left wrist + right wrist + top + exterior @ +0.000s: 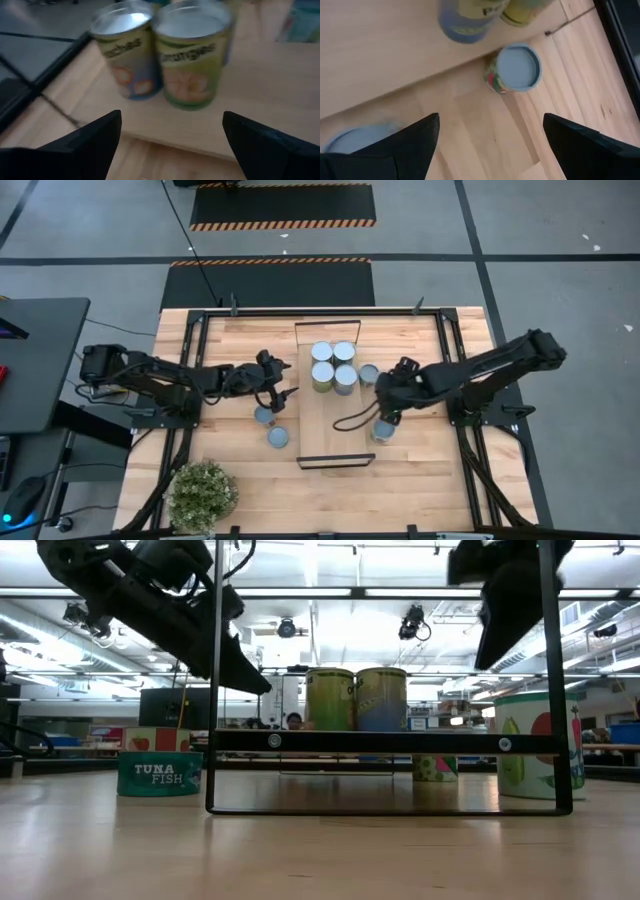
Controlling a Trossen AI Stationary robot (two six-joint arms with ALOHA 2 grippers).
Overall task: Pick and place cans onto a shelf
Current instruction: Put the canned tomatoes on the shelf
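Eight small metal cylinder cans [322, 352] with silvery round tops are showing: four on the one long light-wood shelf board [335, 412], four on the plank tabletop [420, 470]. One bushy green plant [202, 495] is sitting there too.

A short teal can [160, 773] standing on the bench [320, 850] carries the words "TUNA FISH" in white capitals on its side. Just ahead of the left hand [167, 142], beyond its spread fingers, two cans stand touching on the shelf [260, 100]: the blue-and-green can [127, 52] shows letters that look like the end of "Peaches", and the green can [192, 55] beside it shows lettering that looks like "Oranges", though blurred. No other wording can be read.
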